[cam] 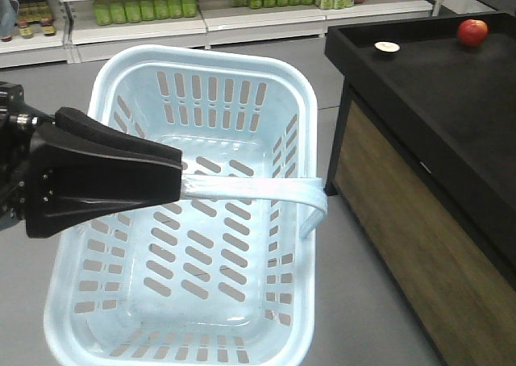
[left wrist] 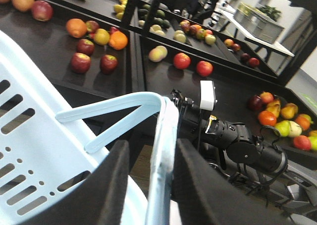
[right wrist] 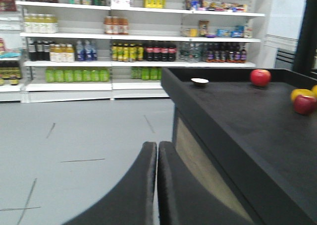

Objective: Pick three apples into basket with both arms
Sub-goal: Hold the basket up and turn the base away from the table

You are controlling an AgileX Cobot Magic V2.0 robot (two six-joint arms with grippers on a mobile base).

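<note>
- In the left wrist view, the dark red apples (left wrist: 80, 62) lie close together on the far-left black worktop (left wrist: 44, 51), with oranges (left wrist: 76, 28) and a yellow apple (left wrist: 101, 36) just beside them. None is in the basket.
- A single red apple (cam: 472, 32) sits alone at the far right of the worktop in the front view, near a small pale dish (cam: 387, 47).
- The basket (cam: 121, 84) hangs empty over the floor, left of the worktop edge. It tilts a little, with its open top facing up.
- The left pincer (left wrist: 156, 150) is clenched on the basket's flat handle (cam: 266, 190), gripping it near the middle.
- The right pincer (right wrist: 157, 145) has its fingers pressed together and holds nothing. It points along the near worktop edge toward the store shelves (right wrist: 99, 36).
- The step in hand looks like the first pick. Spread the right pincer before reaching, not over the fruit.
- Come down from above on an apple with space around it. Crowded neighbours are round and likely to roll if nudged.
- Hold the basket level and close to the worktop, so the drop is short and the apple does not bounce out.
- The handle crosses the opening, so lower the apple to one side of it.
</note>
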